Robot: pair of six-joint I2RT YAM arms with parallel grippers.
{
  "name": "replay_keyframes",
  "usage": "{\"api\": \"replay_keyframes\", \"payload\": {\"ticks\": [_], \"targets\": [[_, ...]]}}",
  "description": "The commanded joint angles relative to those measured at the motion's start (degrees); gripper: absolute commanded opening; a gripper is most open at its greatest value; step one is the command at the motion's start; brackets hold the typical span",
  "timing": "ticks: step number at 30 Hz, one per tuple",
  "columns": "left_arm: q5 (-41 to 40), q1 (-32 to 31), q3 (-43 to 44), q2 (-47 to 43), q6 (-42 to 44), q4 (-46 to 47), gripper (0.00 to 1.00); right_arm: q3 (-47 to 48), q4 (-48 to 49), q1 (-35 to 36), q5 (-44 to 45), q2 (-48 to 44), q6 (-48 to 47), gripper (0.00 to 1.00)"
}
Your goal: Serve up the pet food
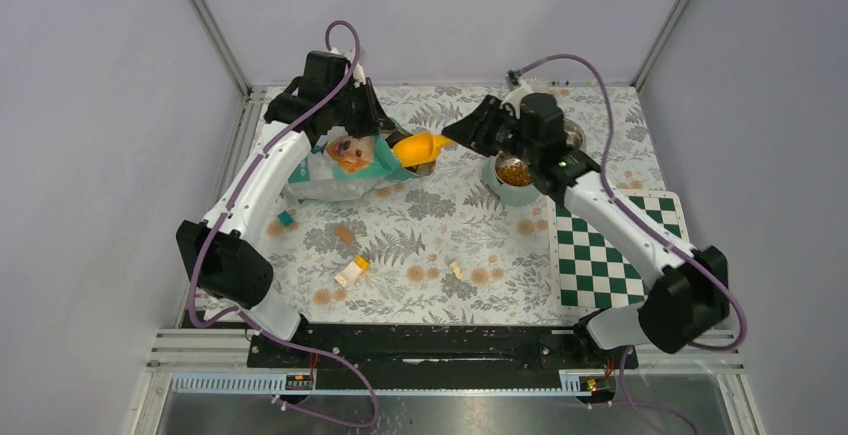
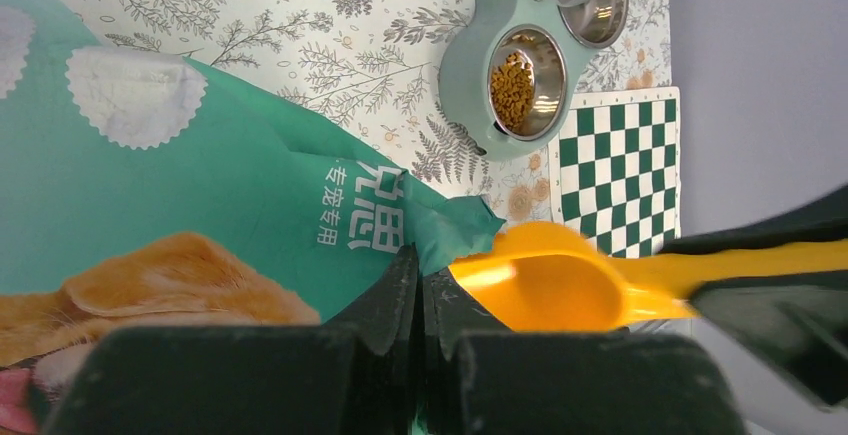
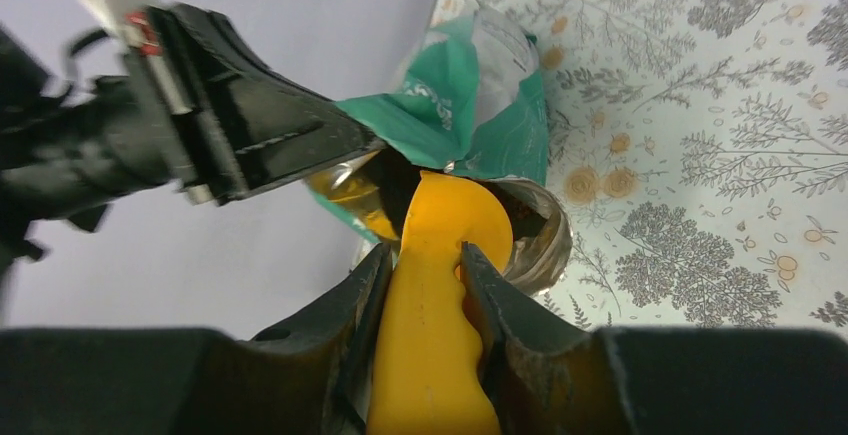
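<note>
**Scoop at the bag mouth**
Your left gripper (image 2: pixel 419 277) is clamped tight on the rim of the teal pet-food bag (image 2: pixel 200 185). The yellow scoop (image 2: pixel 545 290) sits at its opening, handle pinched in your half-closed right gripper (image 3: pixel 425 252). Further right, kibble (image 2: pixel 512 90) lies in the feeder (image 2: pixel 458 70)

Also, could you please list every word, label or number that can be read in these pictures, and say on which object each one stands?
"专宠专用": small white print on the teal bag, seen sideways in the left wrist view.
Larger white characters beside that line: partly lost in the bag's fold, so I cannot read them with certainty.
No other readable text shows in any view.
</note>
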Motion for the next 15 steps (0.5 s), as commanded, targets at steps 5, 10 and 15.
{"api": "replay_keyframes", "payload": {"ticks": [5,10,15], "targets": [[-0.13,-1.94,6.9,0.28,-3.18,5.39,0.0,5.83,8.25,7.51,7.11,15.05,-0.22,0.0],[-4.25,-1.89,11.31,2.66,-2.28,2.67,0.0,9.45,14.29,10.29,10.48,23.7,4.53,0.0],[-4.54,-2.28,11.11,4.3,-3.4,4.45,0.0,13.27,17.52,11.92,11.37,32.21,6.86,0.0]]}}
